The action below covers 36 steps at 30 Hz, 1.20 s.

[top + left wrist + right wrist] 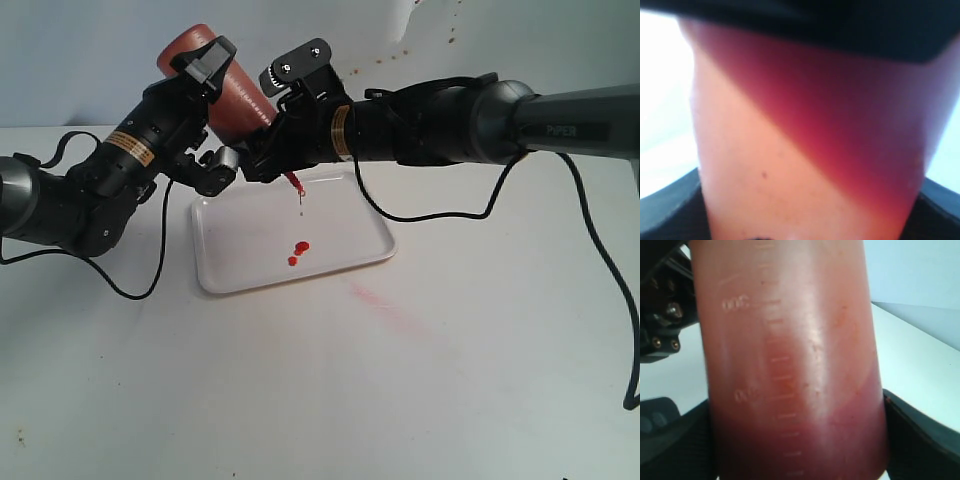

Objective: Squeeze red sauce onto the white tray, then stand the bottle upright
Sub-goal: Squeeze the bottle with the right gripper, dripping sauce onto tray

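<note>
The bottle (235, 95) hangs tilted above the white tray (350, 255), its darker base up and back and its red nozzle (293, 182) pointing down. A thin thread of red sauce trails from the nozzle tip. Two small glossy drops of red sauce (300, 247) lie near the tray's middle. My left gripper (215, 110) is shut on the bottle near its base, and the bottle's wall (805, 150) fills that wrist view. My right gripper (275, 115) is shut on the bottle (790, 340) closer to the nozzle, with a black finger (920, 435) pressed against each side.
A faint pale pink smear (385, 300) marks the white table in front of the tray's right corner. Black cables (150, 285) loop over the table on the left, and another cable (610, 260) runs down the right side. The back wall (450, 40) carries small brown specks.
</note>
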{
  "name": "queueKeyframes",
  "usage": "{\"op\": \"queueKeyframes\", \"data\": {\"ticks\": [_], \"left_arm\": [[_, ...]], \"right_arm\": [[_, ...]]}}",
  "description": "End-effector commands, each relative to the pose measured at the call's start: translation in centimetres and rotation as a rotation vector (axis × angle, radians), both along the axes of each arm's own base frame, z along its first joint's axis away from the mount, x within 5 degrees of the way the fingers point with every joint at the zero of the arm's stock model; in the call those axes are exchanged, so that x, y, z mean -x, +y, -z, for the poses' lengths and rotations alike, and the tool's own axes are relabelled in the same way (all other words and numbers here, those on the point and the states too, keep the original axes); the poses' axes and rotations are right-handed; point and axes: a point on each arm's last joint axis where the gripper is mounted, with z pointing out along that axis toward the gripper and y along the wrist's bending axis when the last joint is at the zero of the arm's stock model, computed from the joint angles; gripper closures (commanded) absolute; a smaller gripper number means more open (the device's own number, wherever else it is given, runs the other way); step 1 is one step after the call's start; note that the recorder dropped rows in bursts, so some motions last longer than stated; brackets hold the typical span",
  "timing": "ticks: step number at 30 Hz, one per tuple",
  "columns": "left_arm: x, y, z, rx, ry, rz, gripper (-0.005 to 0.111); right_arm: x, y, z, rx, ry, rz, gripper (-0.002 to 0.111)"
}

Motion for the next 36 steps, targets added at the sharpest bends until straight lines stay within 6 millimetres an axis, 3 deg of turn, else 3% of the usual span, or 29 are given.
{"op": "queueKeyframes", "data": {"ticks": [1,5,6,25,27,29,31,35,36], "left_arm": [[0.1,-0.1,-1.4,0.05,-0.059,0.004,0.107],[0.1,-0.1,-1.4,0.05,-0.059,0.004,0.107],[0.1,-0.1,-1.4,0.05,-0.059,0.004,0.107],[0.1,-0.1,-1.4,0.05,-0.059,0.004,0.107],[0.1,-0.1,-1.4,0.05,-0.059,0.004,0.107],[0.1,-0.1,-1.4,0.05,-0.059,0.004,0.107],[0.1,-0.1,-1.4,0.05,-0.059,0.004,0.107],[0.1,-0.1,-1.4,0.05,-0.059,0.004,0.107],[0.1,-0.1,-1.4,0.05,-0.059,0.004,0.107]], "right_arm": [[-0.3,-0.3,-0.3,0.024,-0.024,0.012,0.077],[-0.3,-0.4,-0.4,0.06,-0.045,0.009,0.012],[-0.2,-0.4,-0.4,0.078,-0.057,-0.003,0.003],[0.2,-0.4,-1.6,0.098,-0.098,-0.048,0.004],[0.2,-0.4,-1.6,0.098,-0.098,-0.048,0.008],[0.2,-0.4,-1.6,0.098,-0.098,-0.048,0.02],[0.2,-0.4,-1.6,0.098,-0.098,-0.048,0.041],[0.2,-0.4,-1.4,0.132,-0.116,-0.069,0.103],[0.2,-0.4,-1.4,0.129,-0.111,-0.066,0.107]]}}
